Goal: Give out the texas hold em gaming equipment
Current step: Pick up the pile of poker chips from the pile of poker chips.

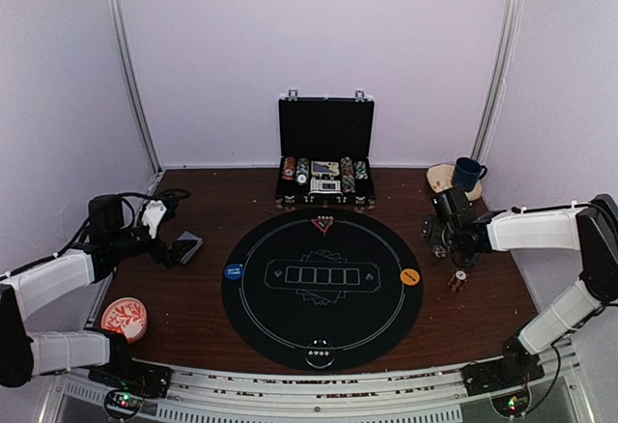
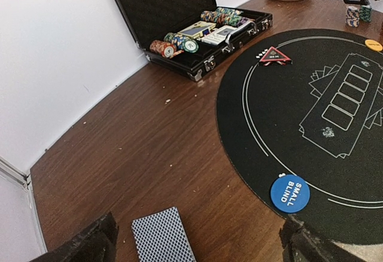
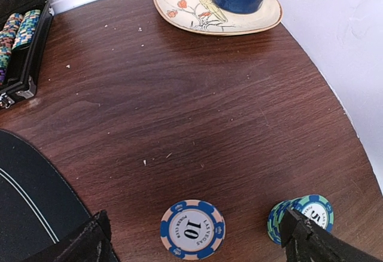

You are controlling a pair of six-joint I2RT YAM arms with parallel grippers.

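1. Your left hand (image 2: 196,221) is spread wide and pinches nothing. The deck of cards (image 2: 163,235) lies flat on the tabletop (image 2: 131,142) at the bottom of the left wrist view. It is between the two fingers but nearer to the one in the lower left corner, and I see no contact.
2. I judge the deck to be light, but it is a loose pile of thin, slippery cards. Take it low, across its two long edges, so that the whole pile is pressed together. A high grip would probably lift only the upper cards, and the others would slide away.
3. Your right hand (image 3: 194,214) is also spread and empty. The blue-and-white stack stands at the lower centre of the right wrist view. The teal stack (image 3: 302,214) stands at the lower right, partly hidden behind a finger.
4. The chips look stiff and not fragile, with a smooth rim. The blue-and-white stack gives enough height to grip, so bring the fingertips down around it and close them across its sides. Take either stack near its bottom, because I expect the upper chips to shift.
5. In the top view the black mat (image 1: 290,322) carries the blue disc (image 1: 233,271) at its left edge, the orange disc (image 1: 410,276) at its right edge, the dark disc (image 1: 320,354) at its bottom and the red triangle marker (image 1: 323,223) at its top. All of them are thin and flat, so I judge them hard to lift.
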